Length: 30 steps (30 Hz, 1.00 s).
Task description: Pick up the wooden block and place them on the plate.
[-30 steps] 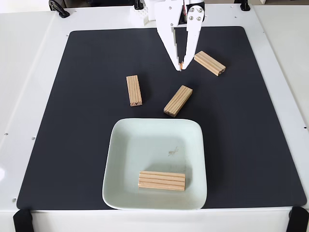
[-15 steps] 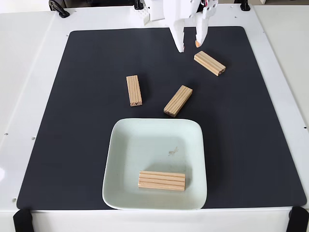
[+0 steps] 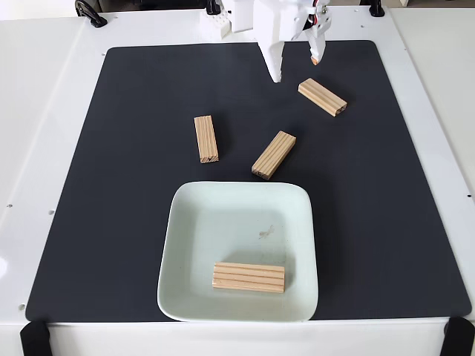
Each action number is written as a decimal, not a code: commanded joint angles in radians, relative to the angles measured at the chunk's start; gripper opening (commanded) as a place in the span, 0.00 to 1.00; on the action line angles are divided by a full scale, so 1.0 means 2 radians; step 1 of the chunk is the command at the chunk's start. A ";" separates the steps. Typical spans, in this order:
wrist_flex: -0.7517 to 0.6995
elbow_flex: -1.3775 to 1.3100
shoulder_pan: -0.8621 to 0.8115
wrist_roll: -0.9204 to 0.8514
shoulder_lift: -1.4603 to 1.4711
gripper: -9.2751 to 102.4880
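Fixed view from above: a matte black mat (image 3: pixel 111 185) covered a white table (image 3: pixel 44 111). At top centre the white plastic gripper (image 3: pixel 295 68) hung with jaws spread, holding nothing. Three grooved light-wood blocks lay on the mat — left (image 3: pixel 205 138), centre (image 3: pixel 273 155), upper right (image 3: pixel 322 97). A fourth (image 3: pixel 249 277) rested inside the square mint plate (image 3: pixel 185 252) (rounded corners, raised rim) at lower centre.

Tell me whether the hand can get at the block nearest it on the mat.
Probably yes: the hand hangs open just above and left of that wooden block, which lies alone on the black mat, nothing between them.
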<state>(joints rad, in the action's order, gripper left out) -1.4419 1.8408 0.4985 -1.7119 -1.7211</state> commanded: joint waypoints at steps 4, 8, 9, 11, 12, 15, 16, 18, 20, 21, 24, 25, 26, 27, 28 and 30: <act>0.022 0.016 0.020 0.011 -0.011 0.36; 0.023 0.012 0.046 0.043 -0.005 0.36; 0.027 0.014 0.051 0.048 -0.005 0.36; 0.042 0.021 0.062 0.058 -0.004 0.36; 0.049 0.023 0.067 0.062 -0.003 0.36; 0.065 0.028 0.074 0.062 -0.002 0.36; 0.065 0.028 0.074 0.061 -0.002 0.36; 0.065 0.028 0.076 0.061 -0.001 0.36; 0.065 0.028 0.077 0.061 0.006 0.36; 0.065 0.028 0.077 0.062 0.012 0.36; 0.065 0.021 0.077 0.063 0.031 0.36; 0.066 0.020 0.077 0.063 0.036 0.36; 0.069 0.019 0.077 0.063 0.040 0.36; 0.078 0.020 0.077 0.063 0.044 0.36; 0.090 0.022 0.076 0.063 0.046 0.36; 0.109 0.027 0.076 0.063 0.051 0.36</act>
<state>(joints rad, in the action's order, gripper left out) -1.2701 1.8975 0.6427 -1.5938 -1.6168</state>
